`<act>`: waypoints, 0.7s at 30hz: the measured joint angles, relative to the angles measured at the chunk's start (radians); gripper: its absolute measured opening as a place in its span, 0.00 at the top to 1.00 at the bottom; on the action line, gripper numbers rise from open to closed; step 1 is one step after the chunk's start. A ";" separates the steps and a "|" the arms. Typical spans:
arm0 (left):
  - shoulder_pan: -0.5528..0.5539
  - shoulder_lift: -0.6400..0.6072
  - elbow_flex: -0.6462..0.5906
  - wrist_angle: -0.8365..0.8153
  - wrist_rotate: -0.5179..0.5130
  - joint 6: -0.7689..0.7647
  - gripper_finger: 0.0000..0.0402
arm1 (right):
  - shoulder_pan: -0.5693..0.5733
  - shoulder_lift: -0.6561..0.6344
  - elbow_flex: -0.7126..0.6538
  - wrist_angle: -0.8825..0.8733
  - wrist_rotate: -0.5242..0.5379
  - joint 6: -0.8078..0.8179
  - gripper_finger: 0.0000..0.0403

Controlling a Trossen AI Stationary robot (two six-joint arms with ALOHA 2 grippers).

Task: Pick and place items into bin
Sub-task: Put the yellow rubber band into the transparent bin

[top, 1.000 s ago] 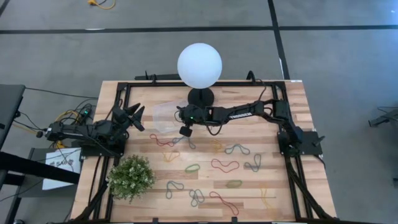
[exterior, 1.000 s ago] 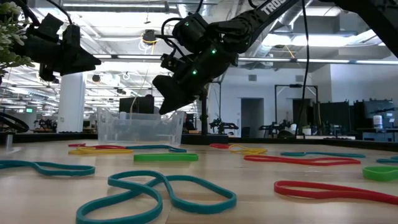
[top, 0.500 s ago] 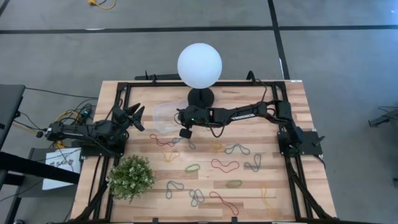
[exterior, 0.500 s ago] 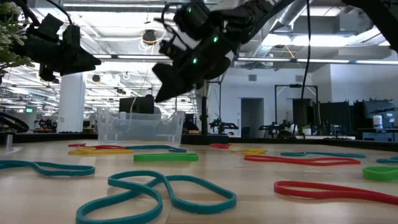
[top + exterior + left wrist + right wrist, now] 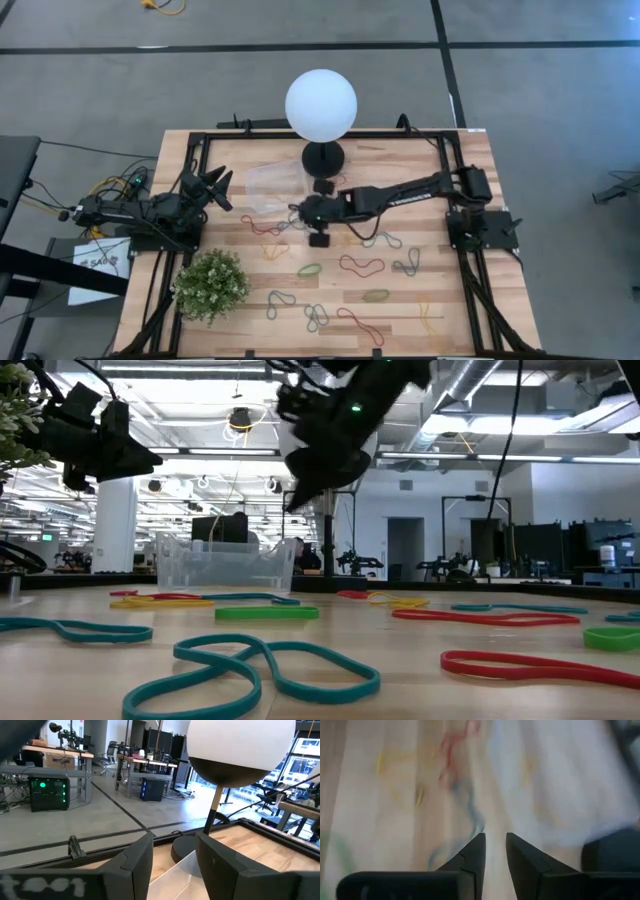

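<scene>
Several rubber-band loops lie flat on the wooden table: a red one (image 5: 262, 226), a yellow one (image 5: 275, 250), a green one (image 5: 309, 270), a grey-blue one (image 5: 381, 240) and others nearer the near edge (image 5: 270, 665). The clear bin (image 5: 268, 187) (image 5: 225, 565) stands on the table left of the lamp base. My right gripper (image 5: 320, 239) (image 5: 494, 840) hangs above the table just right of the red and yellow bands, pointing down, open by a narrow gap and empty. My left gripper (image 5: 216, 186) (image 5: 172, 855) waits open, in the air left of the bin.
The white globe lamp (image 5: 321, 105) stands on its black base (image 5: 323, 155) at the far edge, beside the bin. A green plant (image 5: 211, 285) sits at the near left. A black frame (image 5: 200, 140) runs around the table's edges.
My right gripper has swung away from the bin toward the table's near edge and a little to the right, rising in the low view. The bands and the bin lie as before.
</scene>
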 joint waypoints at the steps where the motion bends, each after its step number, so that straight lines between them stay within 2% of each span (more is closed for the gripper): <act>1: 0.000 0.000 0.000 0.000 0.000 0.000 0.66 | 0.010 -0.002 0.000 -0.061 0.000 0.019 0.82; 7: 0.000 0.000 0.000 0.000 0.000 0.000 0.66 | 0.051 -0.004 0.000 -0.398 -0.004 0.118 0.82; 11: 0.000 0.000 0.000 0.000 0.000 -0.009 0.66 | 0.062 0.010 -0.001 -0.542 -0.024 0.150 0.82; 17: 0.000 0.000 0.000 0.001 0.001 -0.009 0.66 | 0.046 0.009 -0.050 -0.484 -0.124 0.157 0.82; 21: 0.000 0.000 0.000 0.035 0.055 0.011 0.66 | 0.030 0.008 -0.097 -0.464 -0.157 0.131 0.82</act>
